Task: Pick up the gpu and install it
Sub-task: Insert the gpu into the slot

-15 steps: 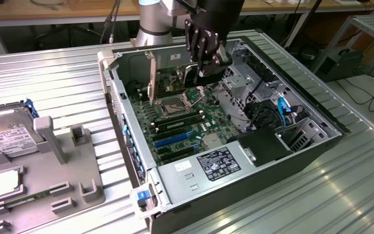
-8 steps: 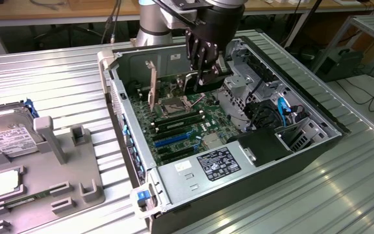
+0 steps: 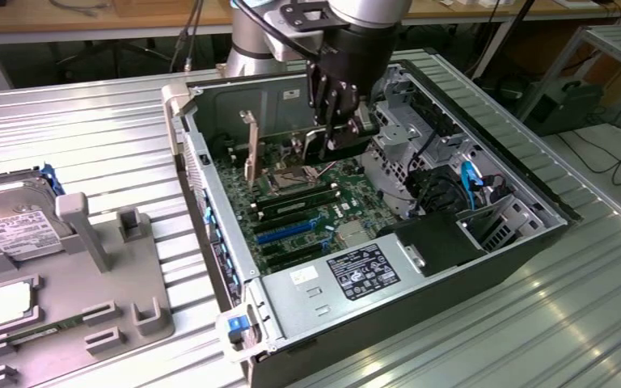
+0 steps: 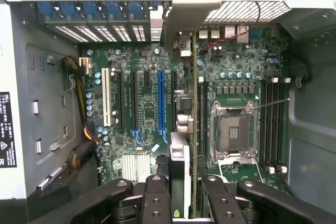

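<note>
Gripper: the gripper (image 3: 335, 133) sits upper middle in the exterior view, hanging over the open computer case (image 3: 526, 242). It's closed partway, with the fingers (image 4: 156, 198) clamped on the graphics card (image 4: 180, 153), one on each face.
Graphics card: up between the fingers, standing on edge, so the wrist view catches it edge-on. You can see the black cooler on one side and the thin board on the other.
Where it hangs: over the motherboard (image 4: 147, 103), lined up between the blue slot (image 4: 161, 98) and the processor socket (image 4: 233, 132). Honestly can't tell if its lower edge is touching a slot or just floating above.
Case: lying on its side on the ribbed metal table (image 3: 95, 129), side panel off, taking up the centre of the exterior view.
Hard drive: the silver hard drive (image 3: 9, 218) is at the exterior view's left edge, well apart from the case.
Holder: the gray holder (image 3: 106, 283) is at lower left, with a green memory stick (image 3: 46, 330) lying in it.
</note>
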Available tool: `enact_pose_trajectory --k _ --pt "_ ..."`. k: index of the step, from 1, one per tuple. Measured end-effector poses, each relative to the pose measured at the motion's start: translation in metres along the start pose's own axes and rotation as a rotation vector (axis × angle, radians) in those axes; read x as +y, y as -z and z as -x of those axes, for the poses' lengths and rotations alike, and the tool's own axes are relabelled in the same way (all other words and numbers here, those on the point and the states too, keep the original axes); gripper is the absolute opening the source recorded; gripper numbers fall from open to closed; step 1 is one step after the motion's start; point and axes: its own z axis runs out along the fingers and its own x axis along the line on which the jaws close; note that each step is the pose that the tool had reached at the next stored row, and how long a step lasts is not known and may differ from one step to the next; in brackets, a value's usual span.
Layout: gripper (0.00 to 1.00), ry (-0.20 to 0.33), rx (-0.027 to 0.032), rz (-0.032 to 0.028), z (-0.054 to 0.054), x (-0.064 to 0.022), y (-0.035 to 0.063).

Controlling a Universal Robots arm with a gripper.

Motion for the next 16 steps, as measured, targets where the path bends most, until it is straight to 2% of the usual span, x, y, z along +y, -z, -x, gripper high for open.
enact_pose_trajectory --k 3,7,12,16 --pt "0.28 -0.001 0.0000 0.0000 0.000 0.0048 -0.0054" --pt "0.28 -0.003 0.0000 0.0000 -0.010 0.0048 -0.0095" --pt "0.28 -0.005 0.0000 -0.0002 -0.012 0.0106 -0.0198" --pt "0.28 -0.005 -0.0002 -0.0003 -0.017 0.0112 -0.0269"
